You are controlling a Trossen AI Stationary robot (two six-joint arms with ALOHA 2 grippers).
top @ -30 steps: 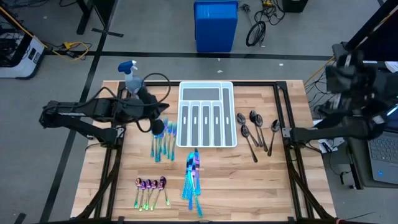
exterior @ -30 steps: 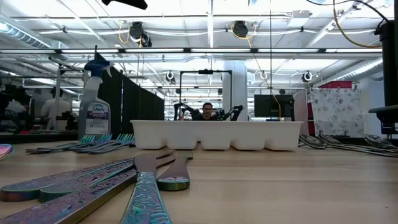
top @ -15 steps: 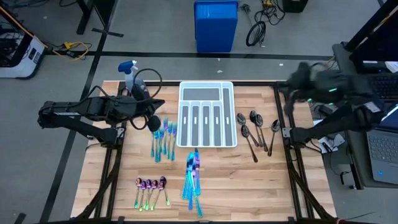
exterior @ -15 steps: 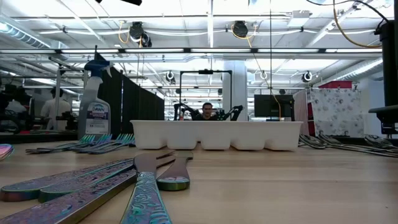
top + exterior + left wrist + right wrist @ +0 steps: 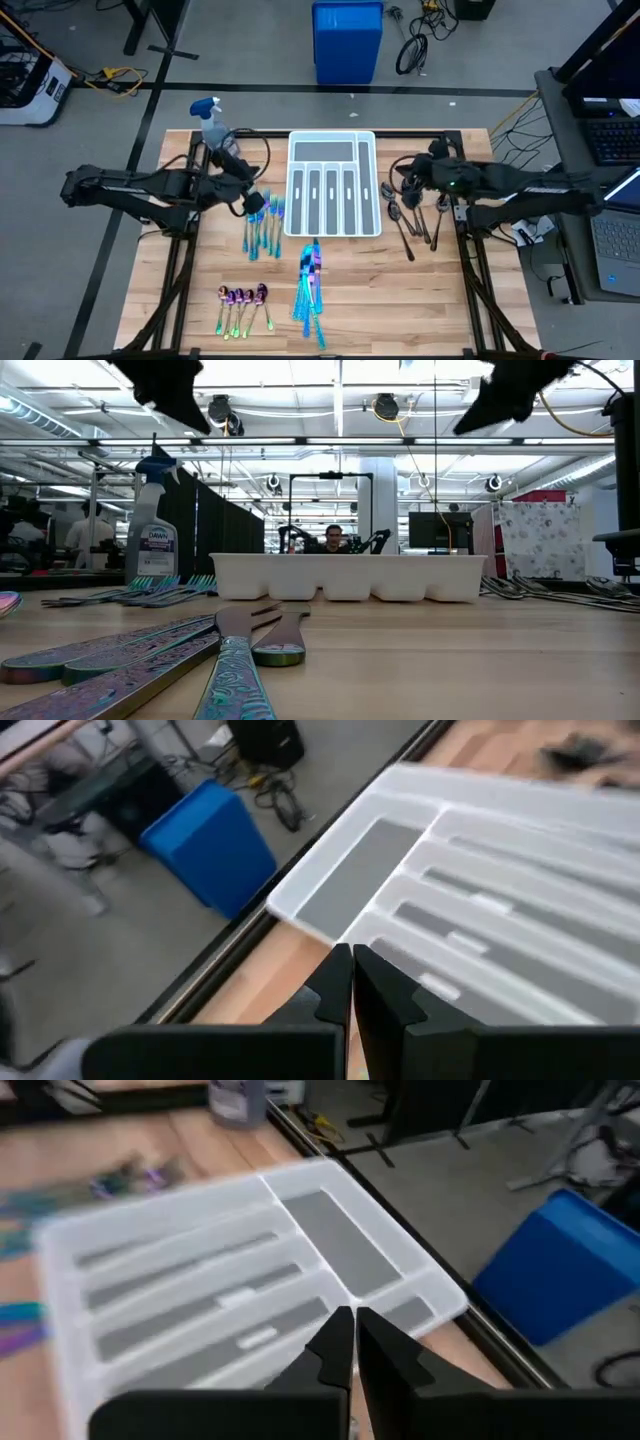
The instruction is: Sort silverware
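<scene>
Wooden table [image 5: 420, 290] in a workshop, white tray [image 5: 333, 185] at its middle. Left gripper [image 5: 256, 201] pinched shut, empty, over blue-teal forks [image 5: 262, 225]; right gripper [image 5: 403, 182] likewise closed, above dark spoons [image 5: 412, 215]. Knives [image 5: 309, 285] before the tray, rainbow spoons [image 5: 242, 303] near the front-left corner.

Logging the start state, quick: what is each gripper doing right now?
Left gripper: shut, empty, beside the white tray.
Right gripper: shut, empty, above the dark spoons.

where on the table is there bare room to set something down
Bare wood lies along the near right, right of the knives and below the dark spoons. The far left corner holds a spray bottle. Crowded: forks by the white tray, and small spoons.
</scene>
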